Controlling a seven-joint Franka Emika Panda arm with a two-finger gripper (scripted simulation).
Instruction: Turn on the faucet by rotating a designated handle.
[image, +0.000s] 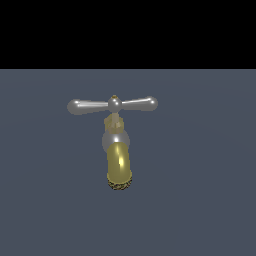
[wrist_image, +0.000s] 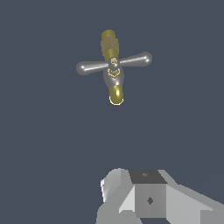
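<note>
No writing, logos or labels anywhere that I can read, just plain rendered surfaces.

Biggest thing first: the flat slate-blue bench (image: 200, 200) fills the lower part of the exterior view, with a solid black band across the top of the frame.

The faucet (image: 119, 162) sits a bit left of center in the exterior view, well inside the bench area. Its spout is a shiny gold-brass tube pointing toward the bottom of the frame, ending in a rough, crumbly-looking dark rim. Above the spout there's a silver ball joint, then a short brass stem going up to the crossbar.

The handle (image: 114, 104) is the slim silver-grey crossbar on top, running almost level across the frame, with the exterior view's right end tipped very slightly higher. Two tapered arms swell into rounded bulb ends, and the small round hub in the middle has a little brass tip.

In the wrist view you look down on the faucet (wrist_image: 115, 92), with the handle (wrist_image: 113, 64) crossing it as a shiny bar.

The hand (wrist_image: 151, 199) only shows in the wrist view as white blocky shapes at the frame's lower edge, well apart from the faucet and touching nothing. Its fingertips aren't visible, so I can't tell whether it's spread or clenched.
</note>
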